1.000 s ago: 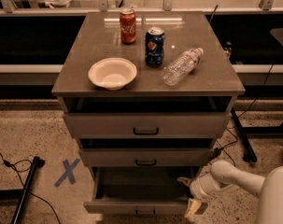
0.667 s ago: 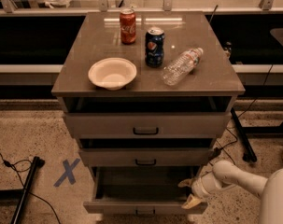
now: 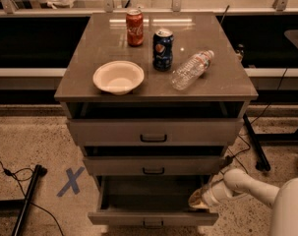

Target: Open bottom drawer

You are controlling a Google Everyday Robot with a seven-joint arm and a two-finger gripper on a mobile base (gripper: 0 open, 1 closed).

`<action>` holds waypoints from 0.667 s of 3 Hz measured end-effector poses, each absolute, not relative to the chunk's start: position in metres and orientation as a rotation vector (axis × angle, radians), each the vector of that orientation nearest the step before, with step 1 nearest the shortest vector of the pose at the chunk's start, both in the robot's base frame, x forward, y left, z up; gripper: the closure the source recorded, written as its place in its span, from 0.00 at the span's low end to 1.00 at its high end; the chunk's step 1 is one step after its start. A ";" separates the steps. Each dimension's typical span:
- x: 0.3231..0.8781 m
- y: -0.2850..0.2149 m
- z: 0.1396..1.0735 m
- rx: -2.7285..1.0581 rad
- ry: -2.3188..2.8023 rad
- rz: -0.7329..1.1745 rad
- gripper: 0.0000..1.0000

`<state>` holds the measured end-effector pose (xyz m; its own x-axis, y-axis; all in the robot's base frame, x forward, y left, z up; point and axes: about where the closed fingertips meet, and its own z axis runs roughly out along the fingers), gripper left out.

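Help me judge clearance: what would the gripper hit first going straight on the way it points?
Probably the inside floor of the bottom drawer; the gripper sits at its right edge, pointing inward. Depth unclear.

Grey bottom drawer (image 3: 129,217) with a black handle (image 3: 152,224); whitish gripper (image 3: 199,200) at its right rim; red can (image 3: 134,27), blue can (image 3: 163,49), cream bowl (image 3: 118,76) — blue floor cross (image 3: 71,181).

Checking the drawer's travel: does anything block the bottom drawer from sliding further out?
Nothing visible does. The bottom drawer is already pulled well out. The pincer sits at its right front corner, and what lies just ahead of the drawer is out of view.
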<state>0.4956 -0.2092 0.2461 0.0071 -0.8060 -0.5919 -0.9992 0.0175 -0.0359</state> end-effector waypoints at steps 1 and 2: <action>0.502 -0.194 0.235 -1.794 1.807 0.598 1.00; 0.516 -0.180 0.227 -1.776 1.764 0.598 1.00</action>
<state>0.5158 -0.1797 0.2272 0.0351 -0.7467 -0.6642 -0.9967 0.0225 -0.0780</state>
